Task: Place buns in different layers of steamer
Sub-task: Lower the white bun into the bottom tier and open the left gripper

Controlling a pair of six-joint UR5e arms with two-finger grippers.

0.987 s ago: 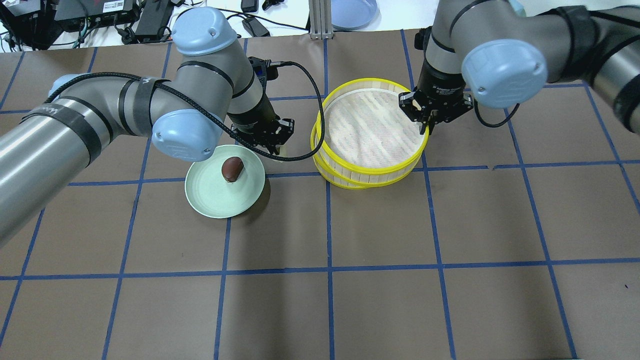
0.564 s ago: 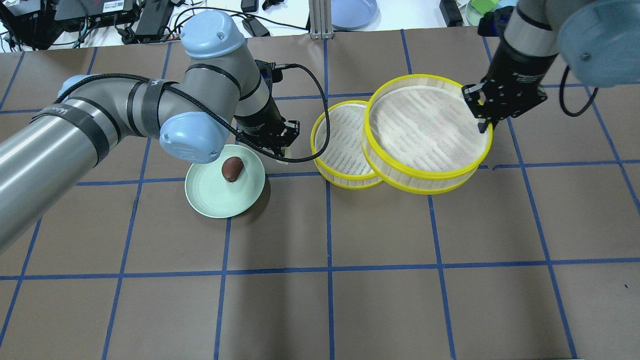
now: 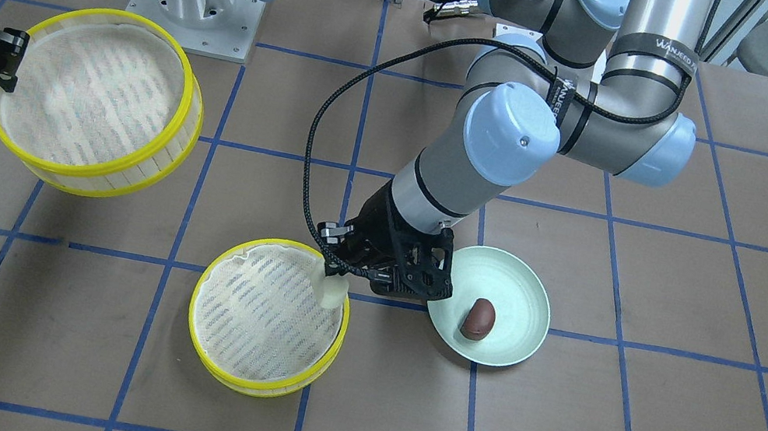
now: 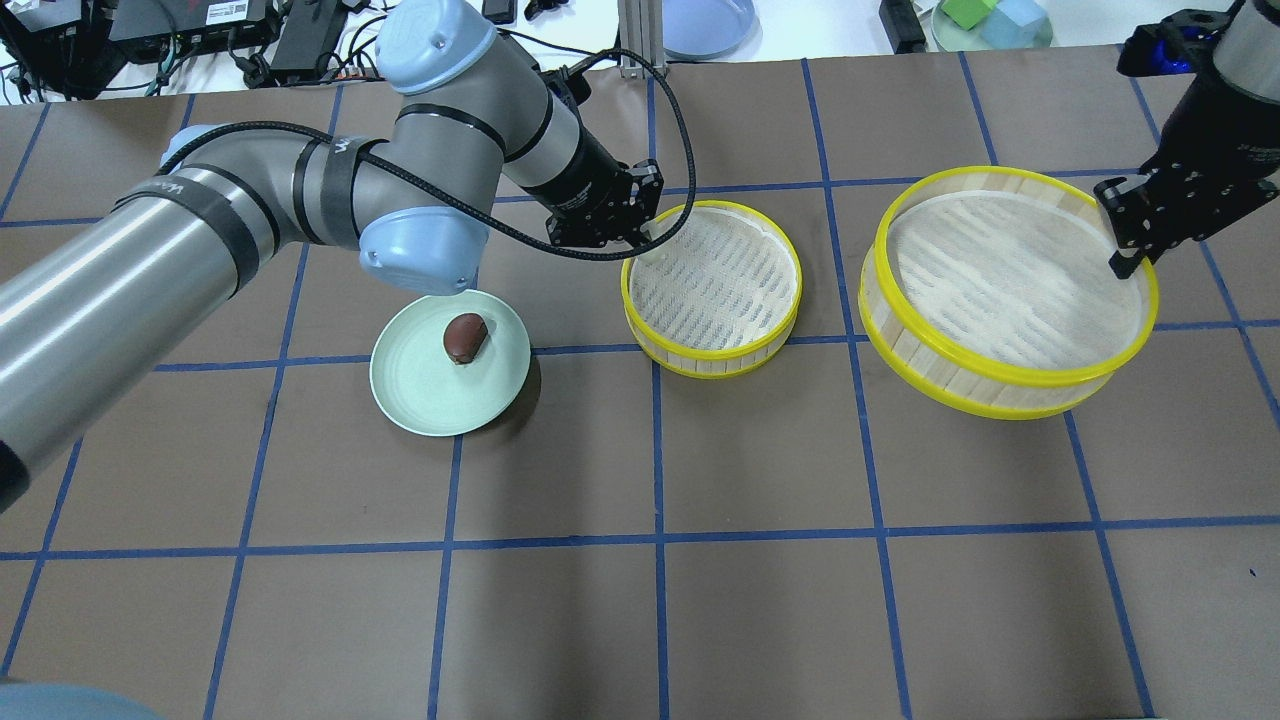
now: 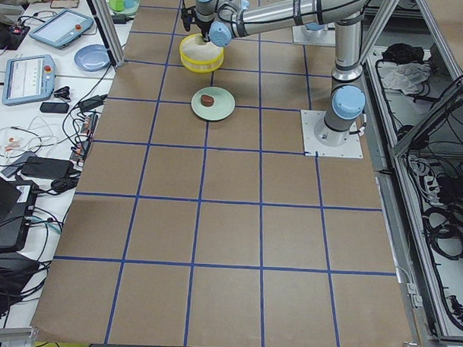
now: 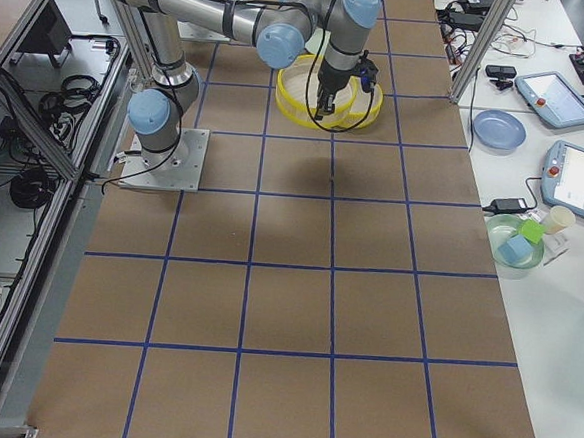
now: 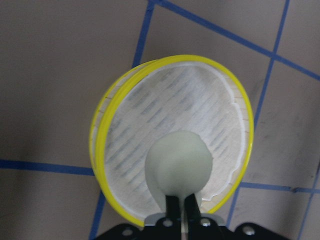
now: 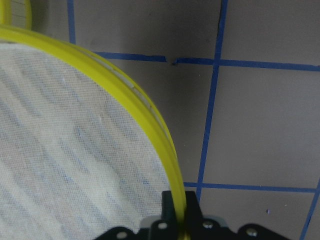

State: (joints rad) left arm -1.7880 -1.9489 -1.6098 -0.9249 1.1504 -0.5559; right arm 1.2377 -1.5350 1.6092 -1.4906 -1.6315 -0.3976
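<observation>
My left gripper (image 4: 628,238) is shut on the cream-white bun (image 3: 332,292) and holds it just above the near-left edge of the lower steamer tray (image 4: 712,290), which rests on the table. The left wrist view shows the bun (image 7: 179,162) over the tray's mesh (image 7: 170,110). My right gripper (image 4: 1125,262) is shut on the rim of the upper steamer tray (image 4: 1005,280) and holds it tilted, above the table, to the right of the lower one. The rim (image 8: 150,125) shows between its fingers. The reddish-brown bun (image 4: 465,337) lies on the pale green plate (image 4: 420,410).
A blue plate (image 4: 705,25), a green dish of blocks (image 4: 990,20), an aluminium post (image 4: 638,40) and cables lie beyond the table's far edge. Blue tape lines grid the brown tabletop.
My right gripper has lifted the upper tray off the lower one and carried it right. My left gripper has moved from beside the plate to the lower tray's edge with the cream-white bun.
</observation>
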